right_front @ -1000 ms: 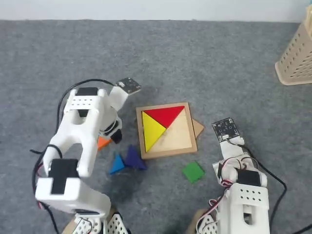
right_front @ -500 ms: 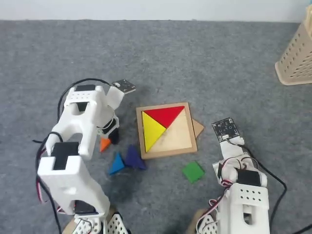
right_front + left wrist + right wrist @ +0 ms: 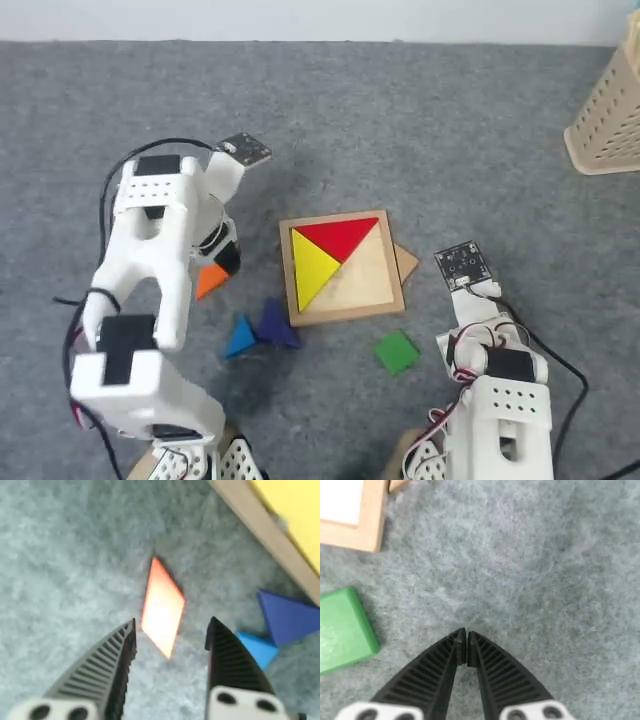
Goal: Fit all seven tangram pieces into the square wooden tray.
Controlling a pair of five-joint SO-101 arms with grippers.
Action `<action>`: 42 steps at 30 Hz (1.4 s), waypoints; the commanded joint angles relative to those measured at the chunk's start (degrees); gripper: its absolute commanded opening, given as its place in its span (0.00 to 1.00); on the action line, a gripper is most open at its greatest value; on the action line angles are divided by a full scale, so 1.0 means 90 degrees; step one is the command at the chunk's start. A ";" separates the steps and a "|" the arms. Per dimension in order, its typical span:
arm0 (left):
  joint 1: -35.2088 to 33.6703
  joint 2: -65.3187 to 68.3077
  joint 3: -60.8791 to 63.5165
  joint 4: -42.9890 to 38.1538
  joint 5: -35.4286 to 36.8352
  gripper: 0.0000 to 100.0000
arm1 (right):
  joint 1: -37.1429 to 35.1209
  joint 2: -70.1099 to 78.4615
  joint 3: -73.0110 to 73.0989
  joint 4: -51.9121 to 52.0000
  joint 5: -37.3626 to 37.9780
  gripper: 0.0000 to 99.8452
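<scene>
Left gripper fingers apart, straddling orange parallelogram; right gripper fingers together, near green square.

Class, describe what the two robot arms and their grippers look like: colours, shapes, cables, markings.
The left arm and right arm have white plastic shells with rows of small holes, black motor blocks and thin black cables. A small dark circuit board sits at each wrist. The left gripper and right gripper have black, ribbed, pointed fingers on white bases.
</scene>
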 commanded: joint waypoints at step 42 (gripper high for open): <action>0.0645 0.0928 -0.0777 0.0020 0.1153 0.02 | -0.0054 -0.0181 -0.0029 0.0083 0.0039 0.01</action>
